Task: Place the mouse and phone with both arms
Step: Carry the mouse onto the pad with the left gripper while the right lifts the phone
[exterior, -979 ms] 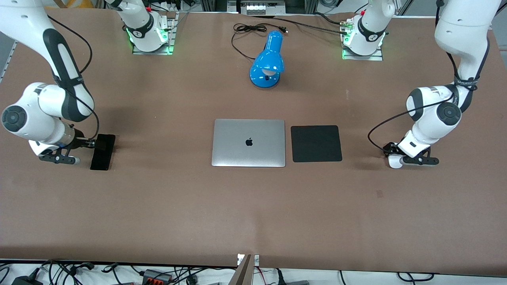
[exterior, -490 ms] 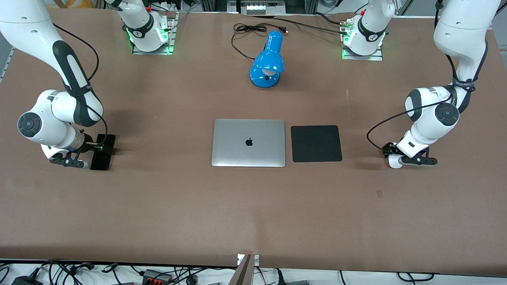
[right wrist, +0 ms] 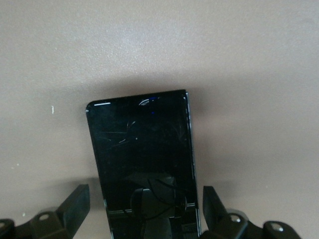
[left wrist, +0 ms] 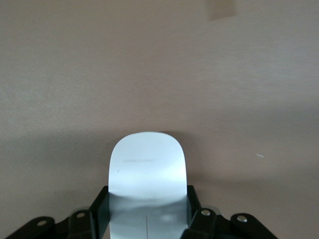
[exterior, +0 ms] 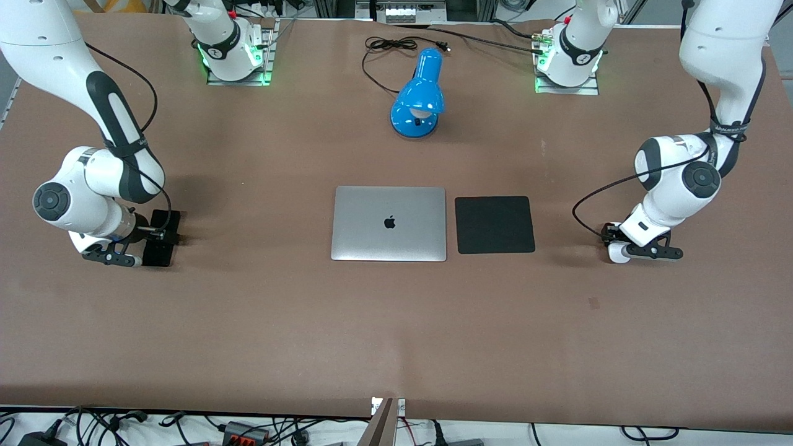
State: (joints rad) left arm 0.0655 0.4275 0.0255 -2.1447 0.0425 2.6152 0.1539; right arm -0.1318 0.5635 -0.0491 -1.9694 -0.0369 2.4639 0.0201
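Observation:
The white oval mouse (exterior: pixel 614 253) lies on the brown table toward the left arm's end. My left gripper (exterior: pixel 623 248) is down on it. In the left wrist view the mouse (left wrist: pixel 147 167) sits between the black fingers (left wrist: pixel 99 208), which press both its sides, so my left gripper (left wrist: pixel 147 201) is shut on it. The black phone (exterior: pixel 158 255) lies flat toward the right arm's end, with my right gripper (exterior: pixel 147 246) low over it. In the right wrist view the phone (right wrist: pixel 142 149) lies between the fingers (right wrist: pixel 75 203), with a gap on each side. My right gripper (right wrist: pixel 144 201) is open.
A closed silver laptop (exterior: pixel 389 223) lies mid-table with a black square pad (exterior: pixel 494 224) beside it toward the left arm's end. A blue desk lamp (exterior: pixel 419 98) and its black cord (exterior: pixel 389 46) lie near the arm bases.
My left gripper has shut on the mouse. The right arm has shifted toward the phone, and its gripper now covers more of it, still open.

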